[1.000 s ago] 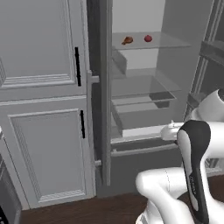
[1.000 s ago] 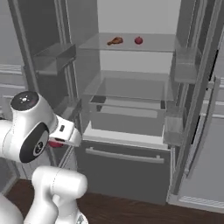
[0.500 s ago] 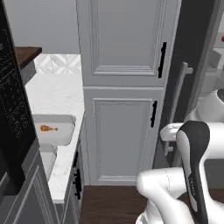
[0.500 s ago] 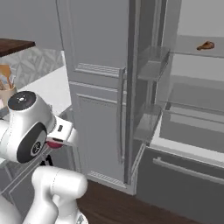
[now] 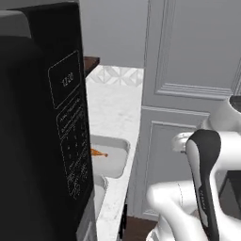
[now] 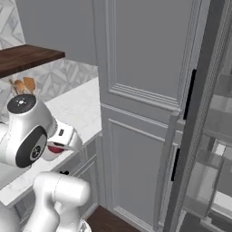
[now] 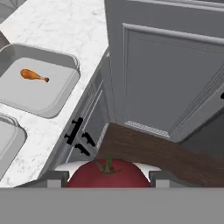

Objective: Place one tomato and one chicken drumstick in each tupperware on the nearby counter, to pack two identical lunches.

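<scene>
Tomato (image 7: 108, 173) sits clamped between the part-open fingers (image 7: 57, 178), over the floor beside the cabinets. Its tupperware (image 7: 41, 82), holding a drumstick (image 7: 33, 75), lies on the counter (image 7: 65, 22), ahead and to the left in the hand view.

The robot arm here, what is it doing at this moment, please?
The claw holds a red tomato between its fingers, above the dark wood floor in front of the grey cabinets. On the white marble counter beside it, one tupperware already contains a chicken drumstick but no tomato. A second tupperware sits next to it, mostly cut off by the picture edge.
</scene>
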Robot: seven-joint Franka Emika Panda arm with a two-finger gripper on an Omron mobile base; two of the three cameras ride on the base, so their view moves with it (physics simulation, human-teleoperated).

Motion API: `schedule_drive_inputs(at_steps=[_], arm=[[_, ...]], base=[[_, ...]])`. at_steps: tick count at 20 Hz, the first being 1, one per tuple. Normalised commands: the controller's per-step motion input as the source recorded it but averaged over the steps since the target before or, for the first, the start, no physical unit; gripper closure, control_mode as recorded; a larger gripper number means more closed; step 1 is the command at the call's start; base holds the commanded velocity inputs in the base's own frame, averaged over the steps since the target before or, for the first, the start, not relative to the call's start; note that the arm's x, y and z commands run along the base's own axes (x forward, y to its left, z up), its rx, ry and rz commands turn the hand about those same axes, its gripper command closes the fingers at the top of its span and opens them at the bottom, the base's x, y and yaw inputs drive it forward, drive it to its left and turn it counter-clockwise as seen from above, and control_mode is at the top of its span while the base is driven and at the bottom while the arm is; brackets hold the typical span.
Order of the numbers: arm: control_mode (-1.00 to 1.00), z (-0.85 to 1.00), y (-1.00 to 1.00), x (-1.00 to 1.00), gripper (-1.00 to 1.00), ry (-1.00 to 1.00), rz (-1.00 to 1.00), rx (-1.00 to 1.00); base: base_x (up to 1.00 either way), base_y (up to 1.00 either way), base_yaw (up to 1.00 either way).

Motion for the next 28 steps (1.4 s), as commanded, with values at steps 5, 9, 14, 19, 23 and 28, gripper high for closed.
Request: schedule_drive_inputs(at_steps=[5,9,14,19,23,28], arm=[[1.0,0.0,0.0,0.0,1.0,0.0,0.0,0.0],[-1.0,-0.27,0.28,0.43,1.0,0.04,0.22,0.0],[-1.0,-0.68,0.76,1.0,1.0,0.06,0.37,0.0],[-1.0,-0.78,0.93,1.0,1.0,0.0,0.28,-0.02],[-1.0,-0.68,0.88,1.0,1.0,0.04,0.17,-0.02],[-1.0,-0.38,0.69,1.0,1.0,0.16,0.08,-0.01]], base=[[0.65,0.55,0.5],[0.34,0.27,0.24],[0.0,0.0,0.0],[0.0,0.0,0.0],[0.0,0.0,0.0],[0.0,0.0,0.0]])
